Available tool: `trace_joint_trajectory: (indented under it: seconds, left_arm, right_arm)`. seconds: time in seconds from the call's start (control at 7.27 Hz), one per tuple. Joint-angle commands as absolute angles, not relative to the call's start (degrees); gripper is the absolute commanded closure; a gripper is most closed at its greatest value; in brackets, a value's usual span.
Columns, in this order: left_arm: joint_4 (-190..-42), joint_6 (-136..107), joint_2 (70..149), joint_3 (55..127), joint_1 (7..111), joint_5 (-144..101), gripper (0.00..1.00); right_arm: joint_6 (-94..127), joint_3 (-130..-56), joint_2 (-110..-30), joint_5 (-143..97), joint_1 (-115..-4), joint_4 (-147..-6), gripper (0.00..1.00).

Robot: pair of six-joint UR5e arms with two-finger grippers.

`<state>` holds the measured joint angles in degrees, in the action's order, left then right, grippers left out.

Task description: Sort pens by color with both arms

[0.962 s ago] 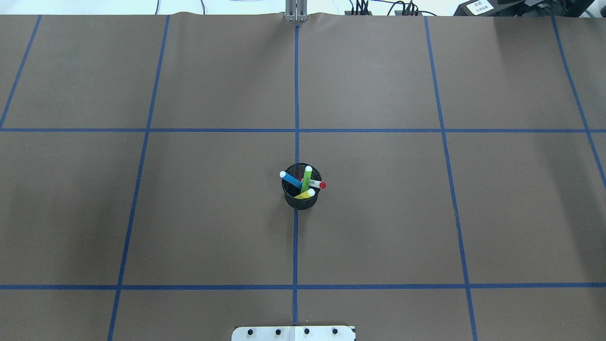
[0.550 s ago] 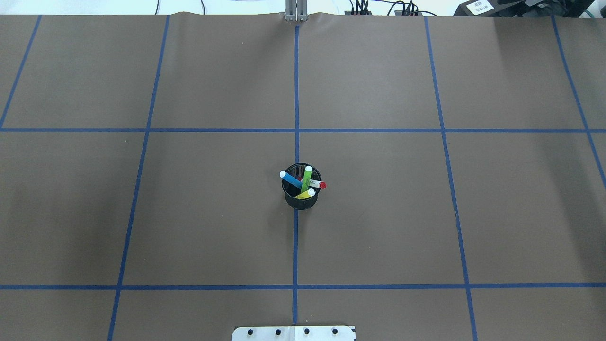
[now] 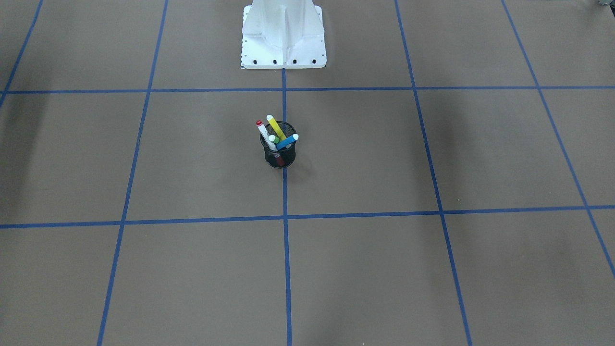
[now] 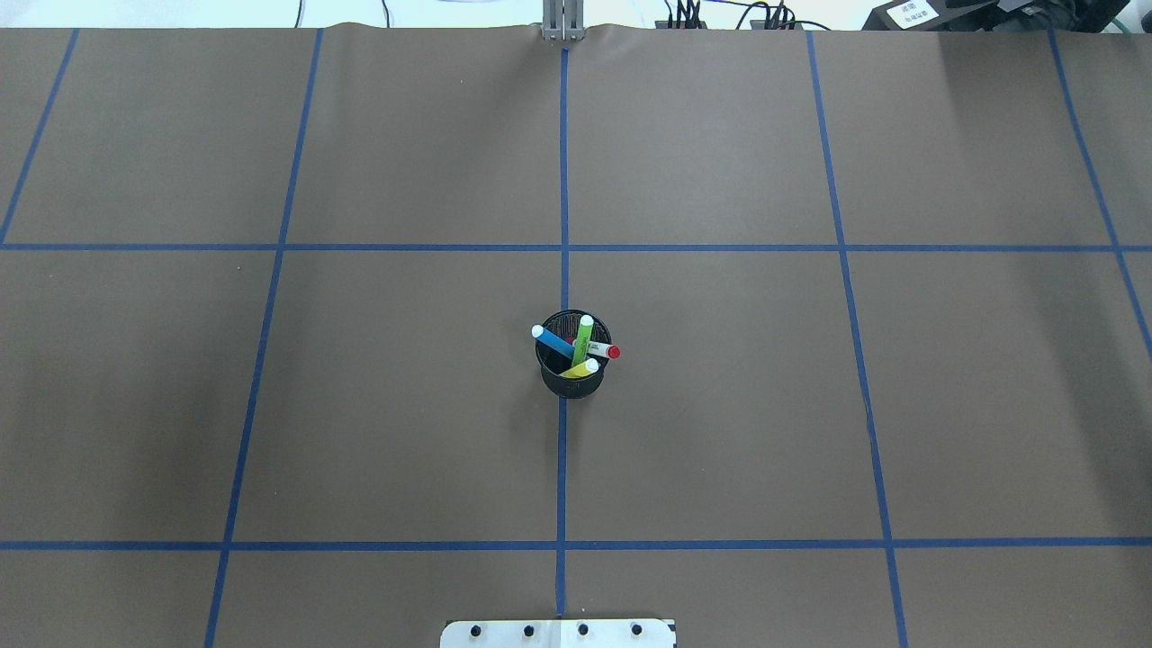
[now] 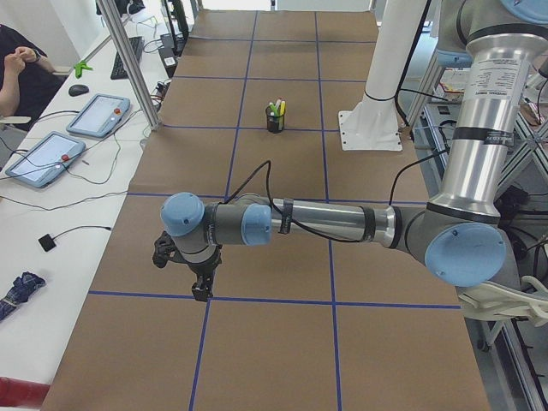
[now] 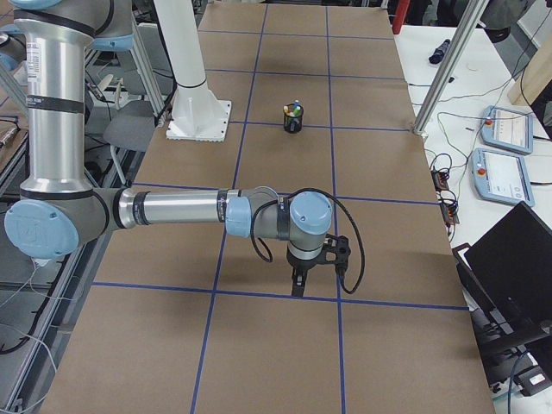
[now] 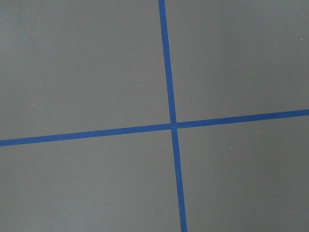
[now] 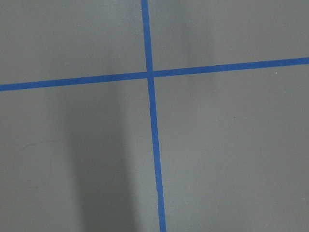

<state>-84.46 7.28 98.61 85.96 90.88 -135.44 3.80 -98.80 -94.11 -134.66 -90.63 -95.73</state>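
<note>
A black wire-mesh cup point(image 4: 571, 383) stands at the table's centre on the middle tape line. It holds the pens, all leaning: a blue one point(image 4: 553, 341), a light green one point(image 4: 583, 337), a yellow one point(image 4: 580, 368) and a white one with a red end point(image 4: 607, 351). The front-facing view shows the same cup point(image 3: 279, 156). My left gripper point(image 5: 202, 287) hangs high over the paper far from the cup, seen only in the left side view. My right gripper point(image 6: 297, 280) hangs high too in the right side view. Both are open.
Brown paper with a blue tape grid point(image 4: 564, 247) covers the table. The white pedestal base point(image 3: 283, 36) stands at the robot's edge. A person point(image 5: 17, 68) sits by tablets point(image 5: 98, 116) beyond the far edge. A laptop point(image 6: 509, 267) sits off the table.
</note>
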Motion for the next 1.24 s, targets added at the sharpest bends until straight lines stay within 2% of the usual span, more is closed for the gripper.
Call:
trace_joint_trajectory:
  seconds: [0.0,1.1]
  left_arm:
    - [-84.5,7.2,98.7,86.0,90.8,-135.4,0.00]
    - [-84.8,7.0,99.6,86.0,90.8,-135.2,0.00]
  right_arm:
    - [3.8,-98.9,-93.9,-134.8,-90.6,-95.7,0.00]
    - [3.4,-99.8,-90.7,-134.8,-88.1,-95.1,0.00]
